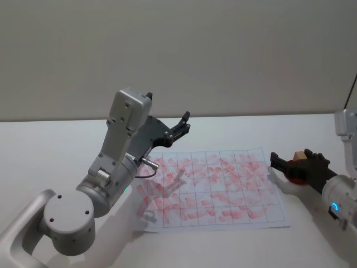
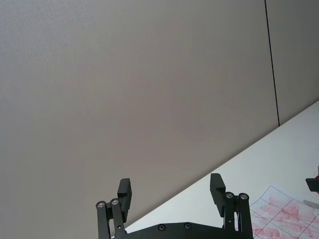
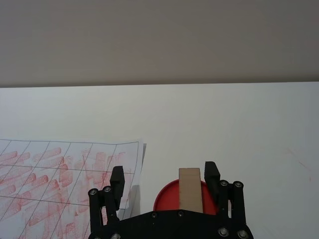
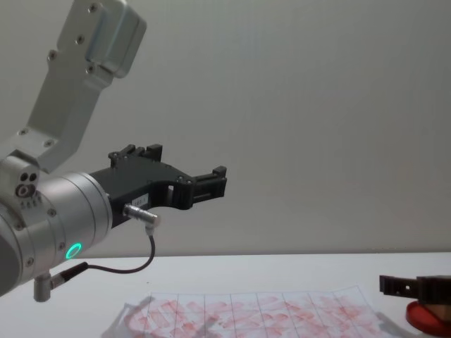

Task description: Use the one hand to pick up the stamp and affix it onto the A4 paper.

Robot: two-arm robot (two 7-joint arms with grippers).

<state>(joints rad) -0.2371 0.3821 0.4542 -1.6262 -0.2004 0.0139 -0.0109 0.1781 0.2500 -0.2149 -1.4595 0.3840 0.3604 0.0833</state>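
Note:
The stamp [image 1: 302, 154] is a small tan wooden block standing on a round red ink pad [image 1: 294, 177], just right of the A4 paper [image 1: 217, 190]. My right gripper [image 1: 293, 164] is open with its fingers on either side of the stamp. In the right wrist view the stamp [image 3: 190, 189] stands close to one finger [image 3: 212, 174], while the other finger is well apart from it. The paper [image 3: 55, 174] lies flat, its ruled cells full of red prints. My left gripper [image 1: 181, 125] hangs open and empty in the air above the paper's far left corner.
The large left arm [image 1: 111, 173] leans over the paper's left side, with a cable hanging from its wrist. The white table [image 1: 234, 134] runs back to a plain wall. In the chest view the ink pad [image 4: 427, 315] sits at the lower right under the right gripper [image 4: 412, 286].

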